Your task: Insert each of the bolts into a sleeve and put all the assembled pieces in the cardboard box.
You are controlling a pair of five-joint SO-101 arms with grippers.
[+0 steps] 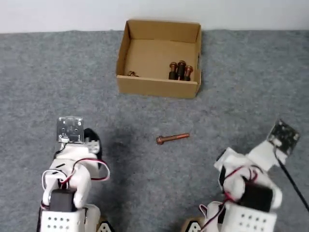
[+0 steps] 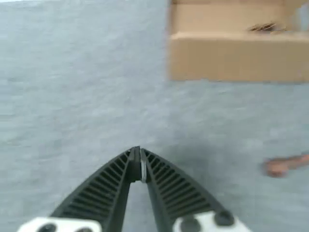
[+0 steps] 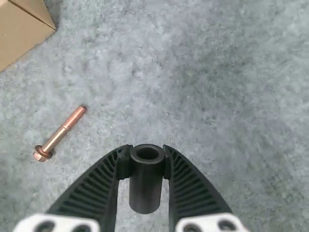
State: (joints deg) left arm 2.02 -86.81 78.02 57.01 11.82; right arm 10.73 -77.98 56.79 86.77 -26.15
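Note:
A copper bolt [image 1: 172,138] lies flat on the grey carpet between the two arms, its head toward the left arm; it also shows as the bolt [image 3: 60,134] and the bolt [image 2: 286,165] in the wrist views. My right gripper [image 3: 146,162] is shut on a black sleeve [image 3: 146,181], the bore facing toward the camera. My left gripper [image 2: 136,159] is shut with nothing in it, low over the carpet. The cardboard box [image 1: 159,86] stands at the back centre and holds several assembled pieces [image 1: 180,70] in one corner and another piece [image 1: 131,74] at the opposite side.
Grey carpet covers the table. The left arm [image 1: 72,159] and the right arm [image 1: 251,169] sit near the front edge. A white wall runs behind the box. The box front wall [image 2: 236,55] is ahead of the left gripper.

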